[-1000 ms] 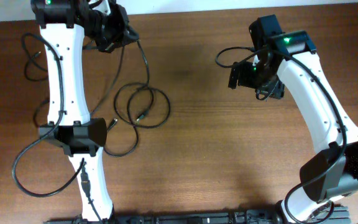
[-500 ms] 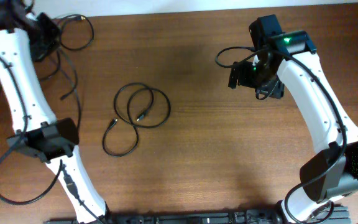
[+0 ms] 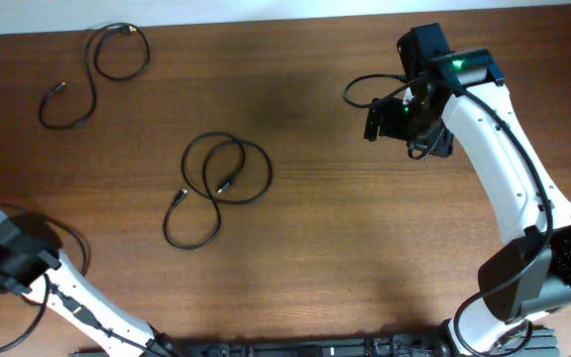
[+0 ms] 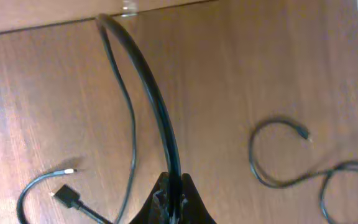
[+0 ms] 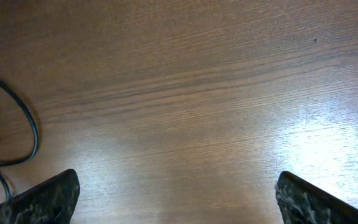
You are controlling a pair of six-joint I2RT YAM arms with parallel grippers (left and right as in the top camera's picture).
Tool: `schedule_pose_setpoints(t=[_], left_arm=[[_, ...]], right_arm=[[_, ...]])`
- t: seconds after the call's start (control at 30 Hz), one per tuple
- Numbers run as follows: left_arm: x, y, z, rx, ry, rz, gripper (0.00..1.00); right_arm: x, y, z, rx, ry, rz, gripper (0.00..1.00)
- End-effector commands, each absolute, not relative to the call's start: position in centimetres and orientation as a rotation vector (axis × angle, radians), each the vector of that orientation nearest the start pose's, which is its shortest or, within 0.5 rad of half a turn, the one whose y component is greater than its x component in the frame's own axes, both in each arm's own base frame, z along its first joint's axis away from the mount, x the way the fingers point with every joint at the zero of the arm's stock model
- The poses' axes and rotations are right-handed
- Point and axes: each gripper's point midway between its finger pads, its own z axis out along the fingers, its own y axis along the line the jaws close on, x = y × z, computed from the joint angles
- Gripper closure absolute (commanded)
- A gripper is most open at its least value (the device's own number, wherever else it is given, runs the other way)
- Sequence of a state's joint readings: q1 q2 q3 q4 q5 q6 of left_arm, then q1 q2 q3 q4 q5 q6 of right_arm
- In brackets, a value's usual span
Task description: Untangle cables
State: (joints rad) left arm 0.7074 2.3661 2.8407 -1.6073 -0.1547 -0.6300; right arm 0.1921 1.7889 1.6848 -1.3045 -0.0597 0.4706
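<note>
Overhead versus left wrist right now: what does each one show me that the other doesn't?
Only overhead: the right gripper and the coiled cable, its whole double loop, mid-table. Only left wrist: the left gripper, shut on a thick black cable; overhead cuts that gripper off. Both: the wooden table with thin loose cable on it, though I can't match strands between views.

Left arm (image 3: 92, 302) and right arm (image 3: 491, 144) are showing white links, black joints; green LED (image 3: 456, 65) is glowing on right; right gripper (image 5: 178, 182) is showing rough black fingers (image 5: 48, 199).

Wooden table (image 3: 365, 248): coiled cable (image 3: 224, 185) mid-left, loose cable (image 3: 91, 84) top-left.
</note>
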Motion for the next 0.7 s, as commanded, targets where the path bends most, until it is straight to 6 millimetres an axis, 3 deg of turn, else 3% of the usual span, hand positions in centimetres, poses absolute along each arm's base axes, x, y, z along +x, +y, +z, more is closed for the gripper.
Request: schedule_pose_setpoints(t=[0.0, 0.03, 0.1, 0.13, 0.23, 0.27, 0.4, 0.47, 0.53, 0.67], left_arm=[[35.3, 37.0, 20.6, -1.838, 2.081, 0.272, 0.87], [35.2, 37.1, 19.7, -1.855, 2.097, 0.274, 0.85], [35.2, 37.1, 18.1, -1.878, 2.133, 0.276, 0.58], [35.0, 37.0, 17.4, -1.893, 2.153, 0.286, 0.51], [34.3, 36.5, 16.7, -1.919, 2.193, 0.294, 0.44], [34.0, 36.2, 16.6, -1.93, 2.21, 0.294, 0.37], [34.8, 34.5, 15.0, -1.798, 2.4, 0.182, 0.52], [34.1, 33.6, 12.9, -1.821, 2.491, 0.17, 0.45], [32.5, 33.4, 10.8, -1.854, 2.576, 0.173, 0.46], [29.3, 35.4, 9.9, -1.919, 2.576, 0.071, 0.42]], right_arm=[[36.0, 7.6, 16.3, 0.422, 2.967, 0.142, 0.02], [36.0, 7.6, 16.3, 0.422, 2.967, 0.142, 0.02], [36.0, 7.6, 16.3, 0.422, 2.967, 0.142, 0.02], [36.0, 7.6, 16.3, 0.422, 2.967, 0.142, 0.02], [36.0, 7.6, 16.3, 0.422, 2.967, 0.142, 0.02], [36.0, 7.6, 16.3, 0.422, 2.967, 0.142, 0.01], [36.0, 7.6, 16.3, 0.422, 2.967, 0.142, 0.02], [36.0, 7.6, 16.3, 0.422, 2.967, 0.142, 0.02], [36.0, 7.6, 16.3, 0.422, 2.967, 0.142, 0.02], [36.0, 7.6, 16.3, 0.422, 2.967, 0.142, 0.02]])
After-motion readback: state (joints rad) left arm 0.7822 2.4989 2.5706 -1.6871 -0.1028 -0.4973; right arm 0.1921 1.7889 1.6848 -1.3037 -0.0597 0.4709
